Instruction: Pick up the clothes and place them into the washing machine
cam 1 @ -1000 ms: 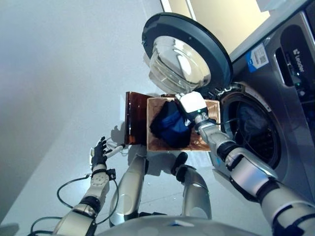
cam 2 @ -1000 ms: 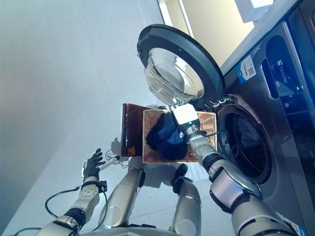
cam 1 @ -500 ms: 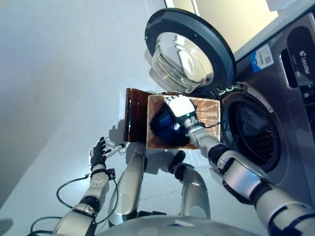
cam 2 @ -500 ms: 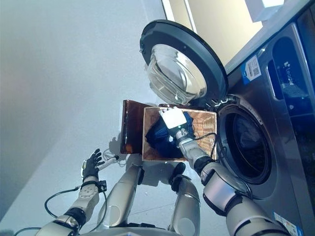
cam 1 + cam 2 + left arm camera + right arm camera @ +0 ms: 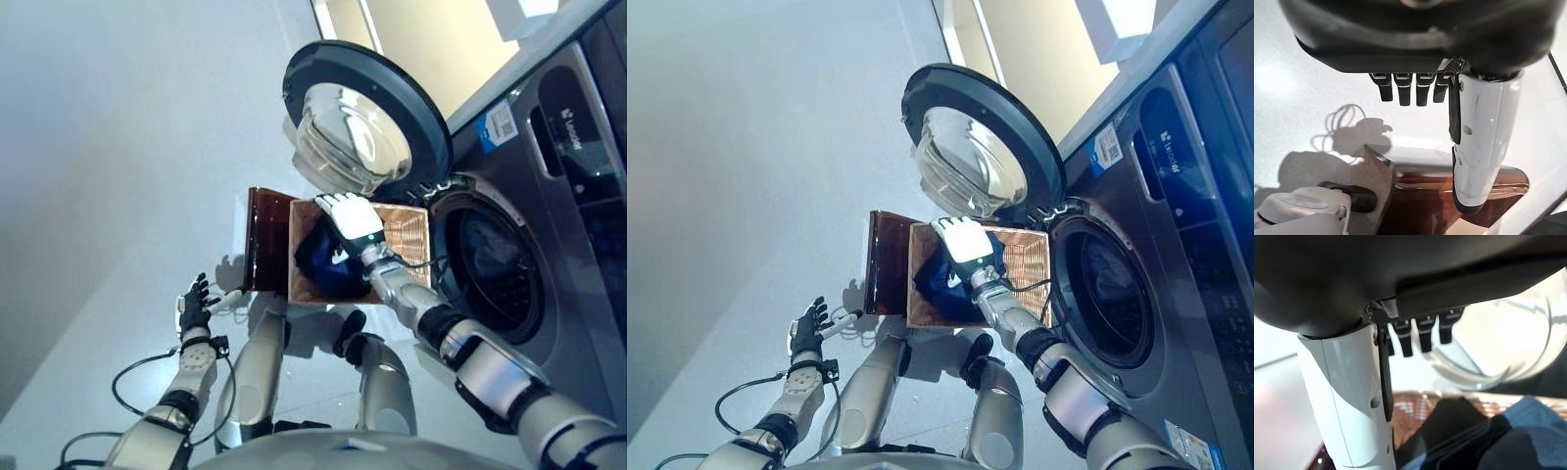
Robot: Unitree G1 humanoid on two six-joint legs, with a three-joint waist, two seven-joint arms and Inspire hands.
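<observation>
A heap of dark blue clothes (image 5: 326, 262) lies in a woven basket (image 5: 409, 233) on the floor, in front of the washing machine (image 5: 549, 186). The machine's round door (image 5: 364, 125) hangs open above the basket, beside the dark drum opening (image 5: 488, 276). My right hand (image 5: 349, 217) hovers over the far end of the clothes, open and holding nothing. In the right wrist view its fingers (image 5: 1422, 335) are straight, with the clothes (image 5: 1508, 438) past them. My left hand (image 5: 196, 305) is open over the floor, away from the basket.
A glossy brown flap (image 5: 266, 240) stands off the basket's left side and also shows in the left wrist view as a brown flap (image 5: 1444, 193). The glass bulge of the door (image 5: 1513, 333) lies close above my right hand. Pale floor (image 5: 118, 196) stretches to the left.
My right hand has swung left from just right of the middle of the basket's far edge to over the clothes' far end. The left hand has stayed put. The camera has shifted slightly.
</observation>
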